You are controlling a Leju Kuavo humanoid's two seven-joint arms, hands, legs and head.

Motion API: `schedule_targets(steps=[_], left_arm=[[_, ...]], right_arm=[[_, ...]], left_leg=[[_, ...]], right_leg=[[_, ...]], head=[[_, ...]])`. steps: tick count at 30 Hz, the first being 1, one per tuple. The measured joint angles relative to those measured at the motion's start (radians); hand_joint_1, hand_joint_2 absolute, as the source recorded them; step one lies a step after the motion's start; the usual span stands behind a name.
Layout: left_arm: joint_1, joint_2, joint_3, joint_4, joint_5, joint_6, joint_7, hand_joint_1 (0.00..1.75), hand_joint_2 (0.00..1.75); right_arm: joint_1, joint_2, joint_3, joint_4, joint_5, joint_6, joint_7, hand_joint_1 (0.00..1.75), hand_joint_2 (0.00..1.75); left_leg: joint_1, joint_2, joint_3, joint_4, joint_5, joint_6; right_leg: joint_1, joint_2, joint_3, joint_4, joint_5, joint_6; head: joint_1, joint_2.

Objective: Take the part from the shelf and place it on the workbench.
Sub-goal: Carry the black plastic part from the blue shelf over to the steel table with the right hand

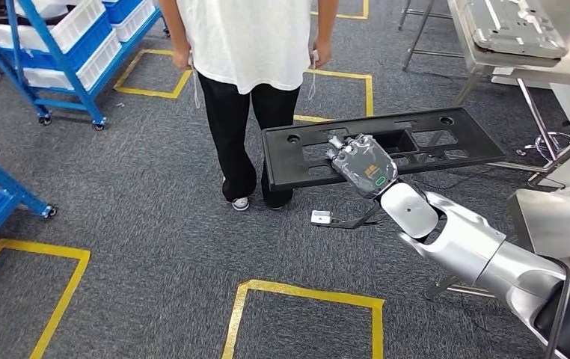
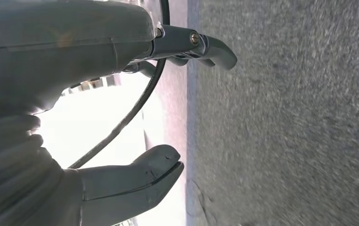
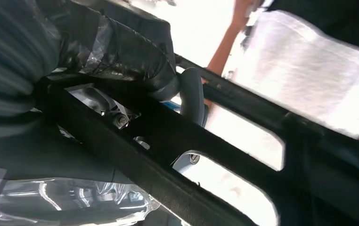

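A long flat black plastic part with several cut-outs hangs level above the grey carpet, right of centre in the head view. My right hand grips its near edge around the middle, fingers wrapped through a cut-out. Close up in the right wrist view, the part's black bar runs across with my right hand's fingers curled around it. My left hand hangs over the carpet with thumb and fingers apart and a black cable running between them.
A person in a white shirt and black trousers stands just beyond the part's left end. Blue shelving with white bins stands at far left. Metal workbenches stand at the upper right. Yellow tape squares mark the floor.
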Motion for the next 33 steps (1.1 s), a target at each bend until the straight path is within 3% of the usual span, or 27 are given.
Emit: schedule_targets(steps=[2, 3, 4, 5, 7, 9, 12, 14, 16, 18, 19, 20, 22, 23, 25, 27, 29, 31, 33], left_arm=[[0.002, 0.001, 0.0, 0.0, 0.0, 0.0, 0.0, 0.0, 1.75], [0.003, 0.001, 0.0, 0.0, 0.0, 0.0, 0.0, 0.0, 1.75], [0.003, 0.001, 0.0, 0.0, 0.0, 0.001, 0.0, 0.0, 1.75], [0.002, 0.0, -0.001, 0.0, -0.002, 0.002, 0.001, 0.0, 1.75], [0.001, 0.002, -0.004, 0.0, -0.008, 0.004, 0.003, 0.0, 1.75], [-0.001, 0.004, -0.006, 0.001, -0.018, 0.007, 0.005, 0.0, 1.75], [-0.005, 0.004, -0.009, 0.001, -0.04, 0.01, 0.004, 0.0, 1.75], [-0.007, 0.004, -0.009, 0.0, -0.054, 0.011, 0.001, 0.0, 1.75], [-0.008, 0.002, -0.01, 0.0, -0.068, 0.013, -0.002, 0.0, 1.75], [-0.008, -0.001, -0.013, 0.0, -0.083, 0.015, -0.002, 0.0, 1.75], [-0.009, -0.002, -0.014, 0.0, -0.092, 0.017, -0.001, 0.0, 1.75], [-0.012, -0.004, -0.015, 0.0, -0.103, 0.021, 0.0, 0.0, 1.75], [-0.019, -0.008, -0.016, 0.0, -0.128, 0.03, 0.003, 0.0, 1.75], [-0.023, -0.01, -0.016, 0.0, -0.139, 0.035, 0.005, 0.0, 1.75], [-0.033, -0.015, -0.016, 0.0, -0.158, 0.044, 0.013, 0.0, 1.75], [-0.046, -0.023, -0.017, 0.0, -0.173, 0.052, 0.022, 0.0, 1.75], [-0.058, -0.034, -0.018, 0.0, -0.181, 0.056, 0.029, 0.0, 1.75], [-0.065, -0.043, -0.019, 0.0, -0.186, 0.058, 0.033, 0.0, 1.75], [-0.067, -0.049, -0.02, 0.0, -0.189, 0.058, 0.033, 0.0, 1.75]], right_arm=[[0.006, -0.001, 0.007, 0.0, 0.0, -0.003, 0.004, 1.75, 1.75], [0.01, -0.001, 0.01, 0.0, 0.0, -0.004, 0.004, 1.75, 1.75], [0.014, -0.002, 0.012, 0.0, 0.0, -0.004, 0.005, 1.75, 1.75], [0.017, -0.004, 0.013, -0.001, 0.0, -0.003, 0.008, 1.75, 1.75], [0.018, -0.011, 0.013, -0.005, 0.0, -0.003, 0.019, 1.75, 1.75], [0.021, -0.022, 0.013, -0.012, 0.0, -0.004, 0.031, 1.75, 1.75], [0.034, -0.046, 0.01, -0.028, 0.0, -0.004, 0.046, 1.75, 1.75], [0.039, -0.062, 0.005, -0.04, 0.0, -0.004, 0.056, 1.75, 1.75], [0.047, -0.074, 0.0, -0.052, 0.0, -0.004, 0.066, 1.75, 1.75], [0.065, -0.086, -0.001, -0.067, 0.0, -0.005, 0.074, 1.75, 1.75], [0.077, -0.094, -0.003, -0.075, 0.0, -0.005, 0.077, 1.75, 1.75], [0.09, -0.106, -0.009, -0.085, 0.0, -0.005, 0.079, 1.75, 1.75], [0.122, -0.134, -0.039, -0.11, 0.0, -0.007, 0.075, 1.75, 1.75], [0.141, -0.15, -0.064, -0.125, 0.0, -0.009, 0.068, 1.75, 1.75], [0.191, -0.182, -0.128, -0.154, 0.0, -0.017, 0.039, 1.75, 1.75], [0.247, -0.215, -0.2, -0.184, 0.0, -0.023, 0.003, 1.75, 1.75], [0.284, -0.241, -0.27, -0.206, 0.0, -0.025, -0.023, 1.75, 1.75], [0.297, -0.251, -0.329, -0.219, 0.0, -0.024, -0.045, 1.75, 1.75], [0.305, -0.253, -0.367, -0.224, 0.0, -0.021, -0.067, 1.75, 1.75]], left_leg=[[-0.004, 0.027, -0.001, -0.001, -0.001, 0.003], [-0.004, 0.041, -0.001, 0.0, -0.003, 0.002], [-0.004, 0.054, -0.001, 0.002, -0.005, 0.001], [-0.004, 0.066, -0.001, 0.005, -0.008, -0.002], [-0.006, 0.087, 0.0, 0.014, -0.017, -0.012], [-0.01, 0.104, 0.003, 0.022, -0.027, -0.024], [-0.011, 0.125, 0.01, 0.025, -0.038, -0.039], [-0.006, 0.092, -0.005, 0.066, -0.072, -0.047], [-0.003, 0.042, -0.059, 0.182, -0.131, -0.047], [-0.003, 0.019, -0.12, 0.291, -0.159, -0.041], [-0.004, 0.013, -0.13, 0.299, -0.145, -0.037], [-0.005, 0.005, -0.123, 0.268, -0.112, -0.031], [-0.006, -0.034, -0.076, 0.148, -0.038, -0.02], [-0.006, -0.058, -0.055, 0.095, -0.018, -0.016], [-0.007, -0.081, -0.035, 0.055, -0.014, -0.013], [-0.01, -0.06, -0.028, 0.037, -0.008, -0.005], [-0.01, -0.033, -0.019, 0.012, 0.004, 0.007], [-0.013, -0.003, -0.015, 0.001, 0.009, 0.013], [-0.014, 0.026, -0.015, 0.002, 0.007, 0.013]], right_leg=[[-0.005, -0.027, -0.056, 0.12, -0.051, 0.005], [-0.008, -0.031, -0.066, 0.145, -0.053, 0.008], [-0.011, -0.035, -0.056, 0.132, -0.038, 0.011], [-0.014, -0.044, -0.026, 0.08, -0.009, 0.014], [-0.013, -0.087, 0.047, -0.053, 0.036, 0.014], [-0.005, -0.11, 0.079, -0.112, 0.045, 0.004], [-0.003, -0.079, 0.078, -0.112, 0.045, -0.014], [-0.007, -0.058, 0.08, -0.115, 0.047, -0.025], [-0.004, -0.035, 0.081, -0.116, 0.047, -0.032], [0.002, -0.007, 0.082, -0.114, 0.047, -0.036], [0.005, 0.007, 0.082, -0.113, 0.046, -0.037], [0.007, 0.021, 0.083, -0.111, 0.045, -0.037], [0.007, 0.047, 0.083, -0.107, 0.043, -0.036], [0.006, 0.058, 0.081, -0.105, 0.043, -0.034], [-0.001, 0.081, 0.074, -0.107, 0.048, -0.022], [-0.009, 0.098, 0.071, -0.114, 0.054, -0.008], [-0.006, 0.058, 0.053, -0.082, 0.03, -0.001], [-0.002, -0.003, 0.004, 0.023, -0.031, 0.003], [-0.005, -0.024, -0.043, 0.126, -0.07, 0.01]], head=[[0.0, 0.0], [0.0, 0.0], [0.0, 0.0], [0.0, 0.0], [0.0, 0.0], [0.0, 0.0], [0.0, 0.0], [0.0, 0.0], [-0.001, 0.0], [-0.001, 0.0], [-0.001, 0.0], [0.0, 0.0], [0.0, 0.0], [0.0, 0.0], [-0.001, 0.0], [-0.001, 0.0], [0.0, 0.0], [0.0, 0.0], [0.0, 0.0]])
